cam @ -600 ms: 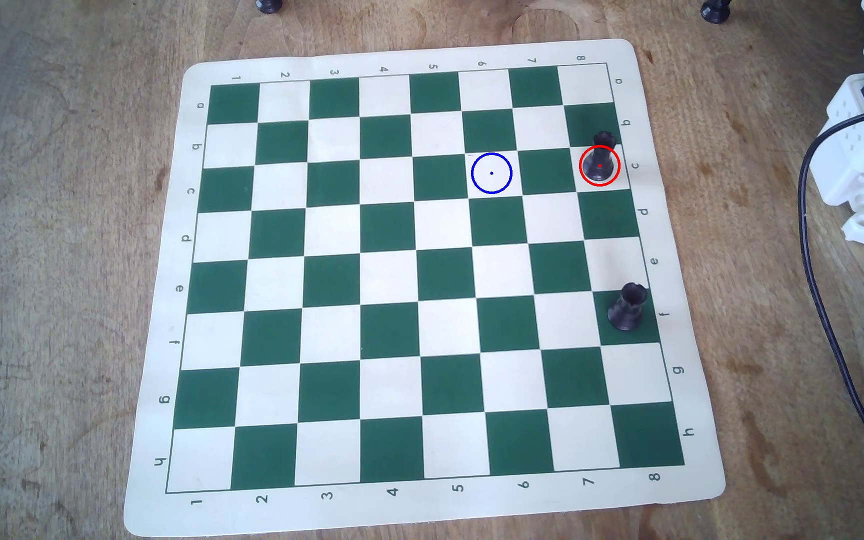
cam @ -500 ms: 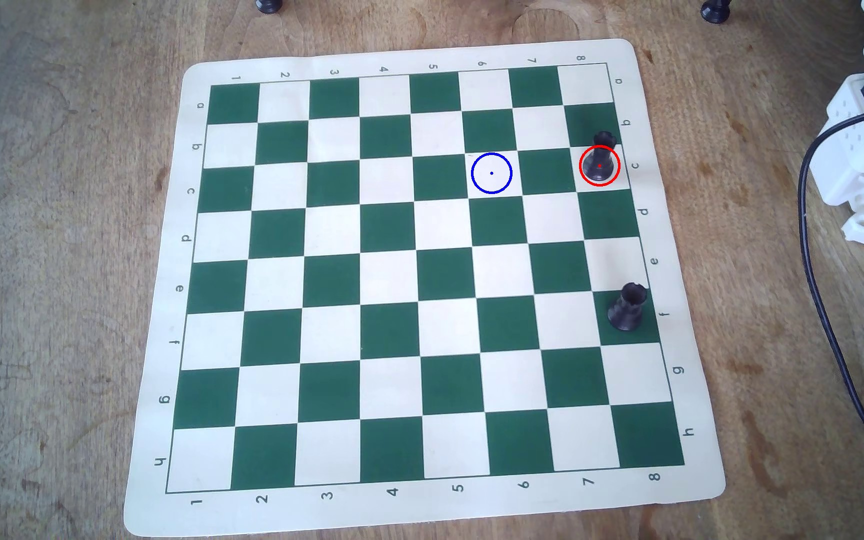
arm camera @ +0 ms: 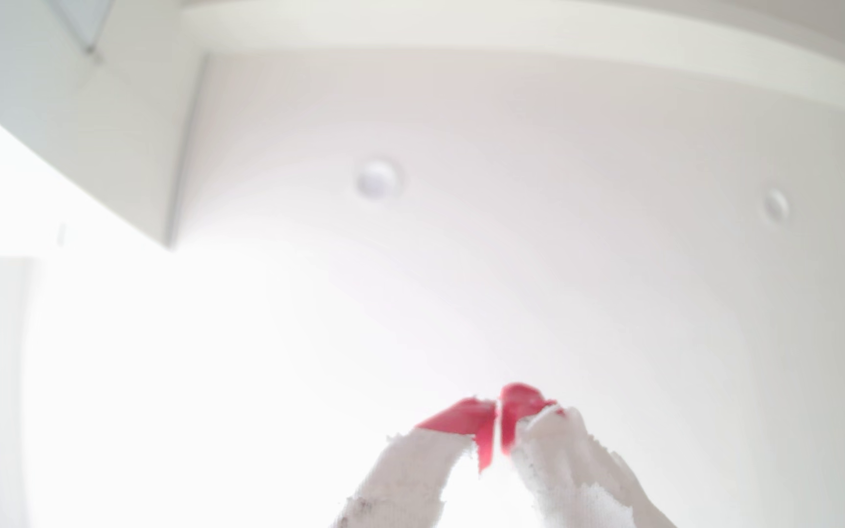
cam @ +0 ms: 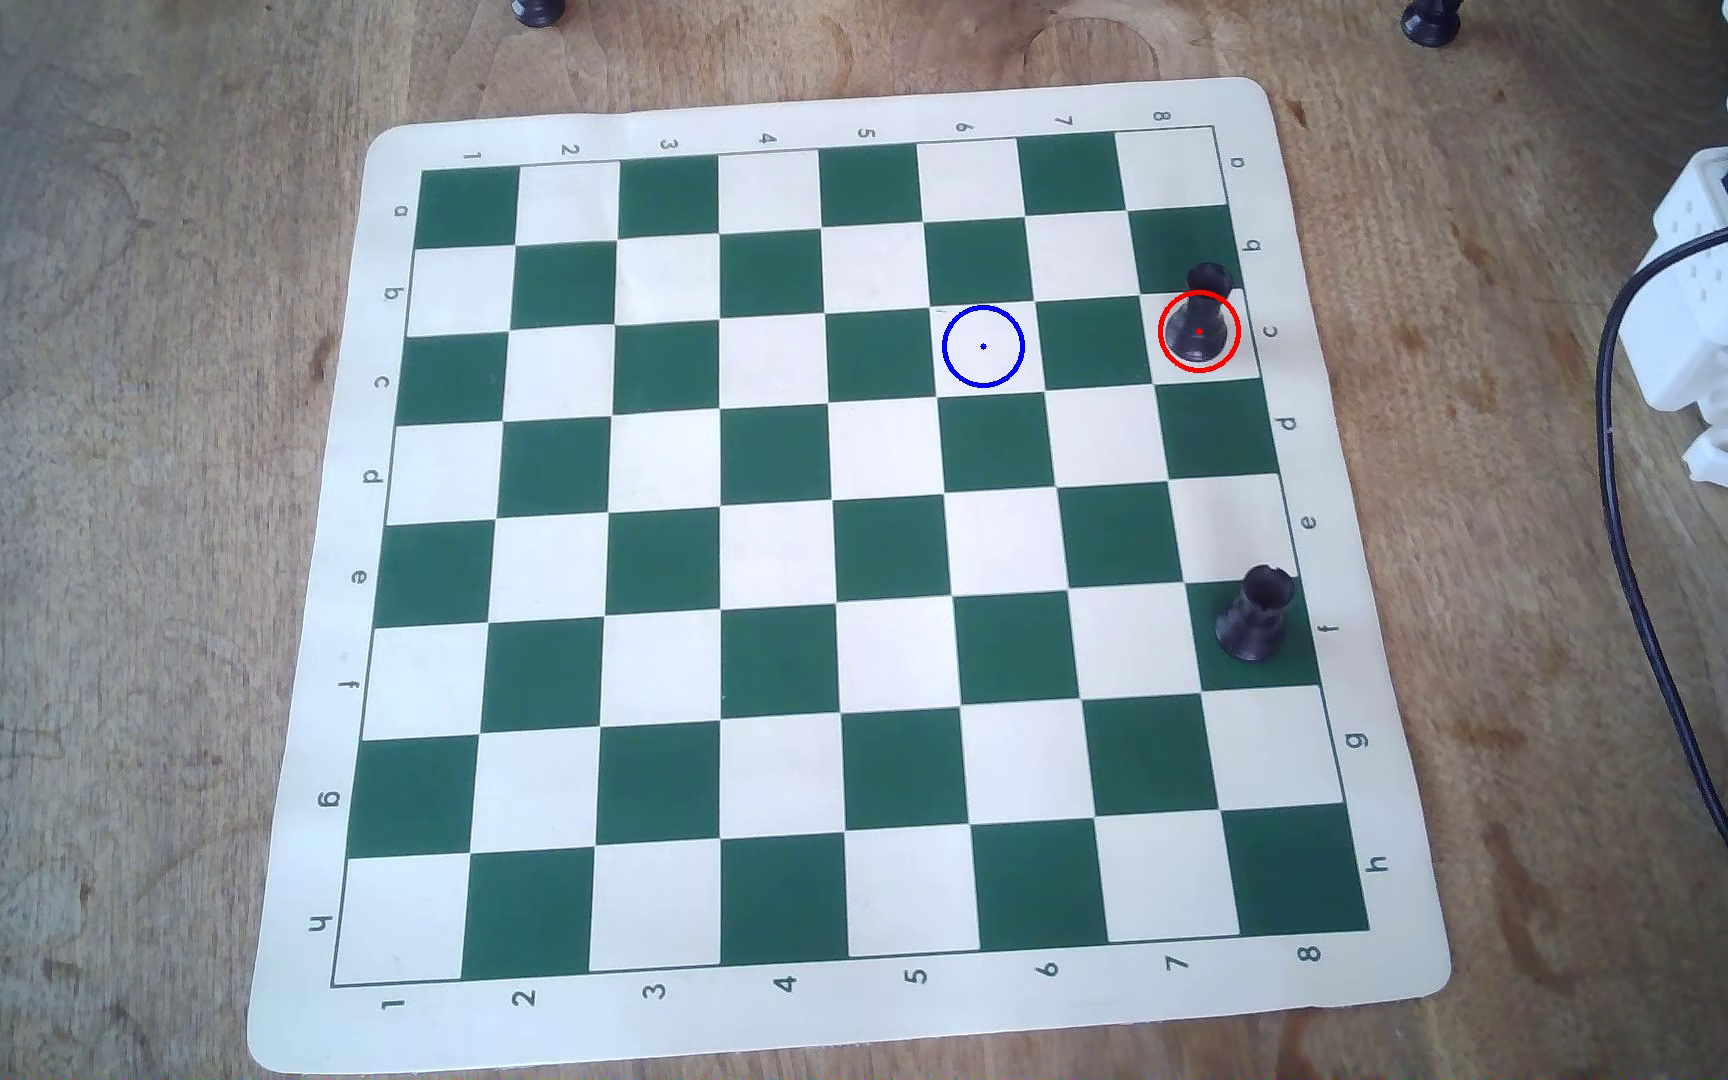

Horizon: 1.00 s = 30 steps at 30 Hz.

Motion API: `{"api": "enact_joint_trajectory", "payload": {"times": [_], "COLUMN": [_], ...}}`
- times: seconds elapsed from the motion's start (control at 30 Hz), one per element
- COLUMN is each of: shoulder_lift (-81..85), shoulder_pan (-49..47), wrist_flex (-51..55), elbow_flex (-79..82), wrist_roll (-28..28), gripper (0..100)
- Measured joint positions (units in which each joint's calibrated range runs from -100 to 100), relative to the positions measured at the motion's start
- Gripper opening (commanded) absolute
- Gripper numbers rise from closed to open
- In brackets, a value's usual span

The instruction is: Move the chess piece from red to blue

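Standing upright inside red (cam: 1162, 317) near the board's (cam: 839, 1038) right edge, chess piece (cam: 1200, 317): light, rigid, slick plastic, likely tippy; best pinched at the slim stem. Gripper (arm camera: 496, 406) raised, red tips nearly touching, empty. Blue (cam: 946, 358) vacant.

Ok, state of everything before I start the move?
chess piece: upright, base inside red circle
red circle: occupied
blue circle: empty
rook: upright, lower right of board
gripper: shut, empty, aimed at ceiling
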State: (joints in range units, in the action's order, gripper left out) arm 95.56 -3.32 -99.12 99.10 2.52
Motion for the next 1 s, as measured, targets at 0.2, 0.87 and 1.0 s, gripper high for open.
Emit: {"api": "enact_joint_trajectory", "payload": {"times": [0.2,0.87,1.0], "shoulder_lift": [0.0,0.0,0.0], "shoulder_pan": [0.0,0.4,0.4], "wrist_flex": [0.0,0.0,0.0], "elbow_flex": [0.0,0.0,0.0], "wrist_roll": [0.0,0.0,0.0], "gripper": [2,4,4]}}
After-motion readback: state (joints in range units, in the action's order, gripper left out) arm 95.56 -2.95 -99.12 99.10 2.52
